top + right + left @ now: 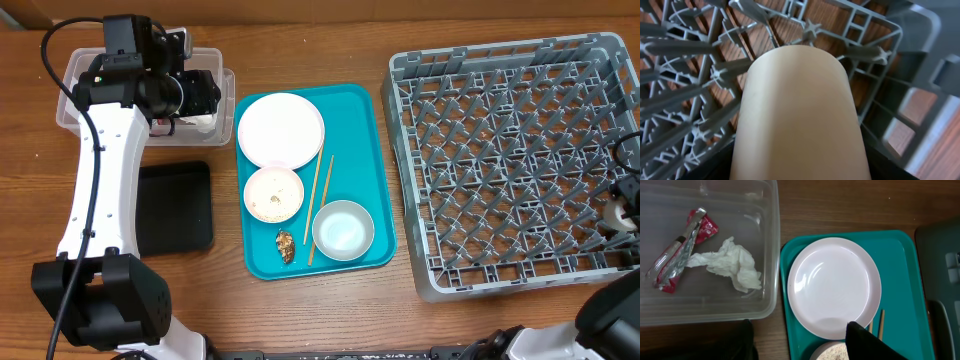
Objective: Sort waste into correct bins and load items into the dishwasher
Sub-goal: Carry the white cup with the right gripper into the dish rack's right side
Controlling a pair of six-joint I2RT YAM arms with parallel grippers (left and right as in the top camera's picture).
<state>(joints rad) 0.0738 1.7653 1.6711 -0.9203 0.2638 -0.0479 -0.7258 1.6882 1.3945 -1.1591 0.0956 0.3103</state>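
My left gripper is open and empty, over the right edge of the clear tub. The red-and-white wrapper and the white tissue lie in the tub. The white plate, a bowl with rice grains, an empty pale bowl, chopsticks and a brown scrap sit on the teal tray. My right gripper is shut on the pale cup over the grey dish rack near its right side.
The shallow black tray lies on the wooden table below the tub, left of the teal tray. The left arm's white link runs down the left side of the table. The rack's upright pegs surround the cup closely.
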